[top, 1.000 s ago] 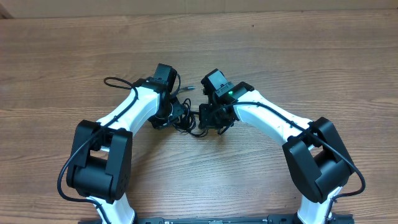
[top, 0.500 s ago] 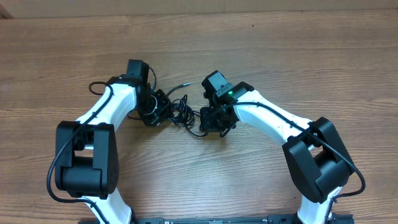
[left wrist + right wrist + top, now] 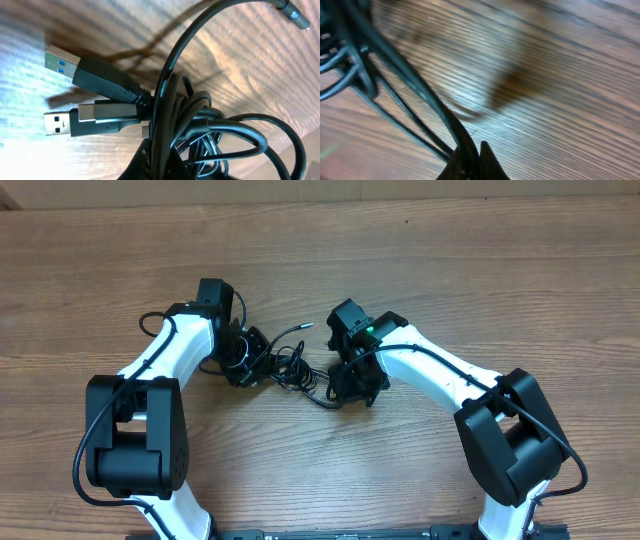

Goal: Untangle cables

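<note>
A brown wood-grain table (image 3: pixel 500 270) fills the overhead view. On it are two white-and-black jointed arms, the left arm (image 3: pixel 165 365) coming up from the lower left of the frame and the right arm (image 3: pixel 440 375) from the lower right. They bend inward toward the centre. A small green light (image 3: pixel 369 332) glows on the right arm's wrist.

Between the wrists, just left of centre, is the tangle of thin black flexible cables (image 3: pixel 292 368), held just above the table in loose loops. One strand with a silver tip (image 3: pixel 303 326) pokes toward the upper middle.

The left gripper (image 3: pixel 250 360) is pressed together on the left side of the bunch. In its wrist view the cords (image 3: pixel 210 130) gather toward the bottom edge. The right gripper (image 3: pixel 350 385) sits at the right side of the bunch. In its wrist view the dark fingertips (image 3: pixel 487 162) are closed at the bottom centre, with strands (image 3: pixel 395 70) running down into them from the upper left.

At the left of the left wrist view, two flat silver USB plugs (image 3: pixel 62 62), the upper one with a blue insert, lie one above the other. A smaller oval-ended plug (image 3: pixel 87 111) sits just beside the lower one.
</note>
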